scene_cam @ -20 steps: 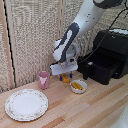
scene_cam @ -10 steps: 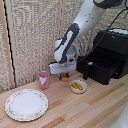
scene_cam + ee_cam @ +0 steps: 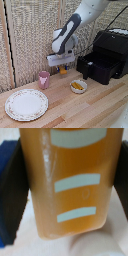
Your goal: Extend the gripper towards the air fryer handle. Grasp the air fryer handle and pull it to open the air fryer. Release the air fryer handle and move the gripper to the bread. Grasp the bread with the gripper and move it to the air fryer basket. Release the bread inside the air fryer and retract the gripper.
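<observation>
Air fryer [image 3: 111, 52]: one large glossy black boxy appliance stands at the far end of the pale wooden worktop [image 3: 90, 110], on the exterior view's right. Its one black box-shaped air fryer basket [image 3: 95, 66] is pulled out at the front, with one chunky black air fryer handle [image 3: 85, 71] jutting from it. One white-and-dark-grey robot arm [image 3: 75, 25] reaches down to one white block gripper [image 3: 62, 65], hanging above the worktop near the back edge. One round floral-rimmed plate [image 3: 26, 104] lies toward the near corner. One pink cup [image 3: 44, 79] stands beside it. One small white bowl [image 3: 78, 86] of yellow-orange pieces sits just before the basket. One golden orange-brown bread [image 3: 72, 178], with three pale stripes, is clamped between the dark fingers [image 3: 12, 193]. No writing can be read.
</observation>
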